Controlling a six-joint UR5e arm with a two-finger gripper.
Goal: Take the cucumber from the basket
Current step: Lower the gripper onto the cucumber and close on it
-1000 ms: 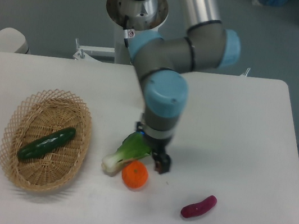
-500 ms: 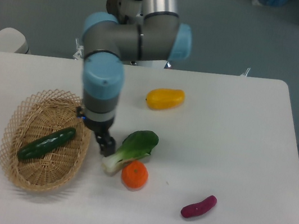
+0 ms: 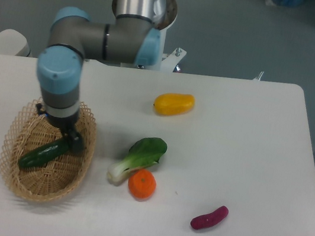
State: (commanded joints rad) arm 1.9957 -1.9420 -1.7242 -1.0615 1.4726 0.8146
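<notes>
Cucumber (image 3: pixel 44 154) is lying in the basket (image 3: pixel 16 176), running diagonally from near-left up to far-right, dark green and shiny against the tan wicker. The basket sits at the left side of the white table (image 3: pixel 251 133). The gripper (image 3: pixel 72 142) is up above the basket right over the cucumber's far-right end, with the arm's blue-capped wrist standing straight up over it. The fingers are apart, but honestly can't tell whether they're touching the cucumber; the dark finger just blends into the end of it from this angle.

Rest of the veg is spread out to the right of the basket: a bok choy (image 3: pixel 138 158) near the middle of the table, an orange (image 3: pixel 142 184) touching its white stem end on the near side, a yellow pepper-looking thing (image 3: pixel 173 104) farther back, and a purple sweet potato (image 3: pixel 209 217) off at the near right, well apart from everything else.
</notes>
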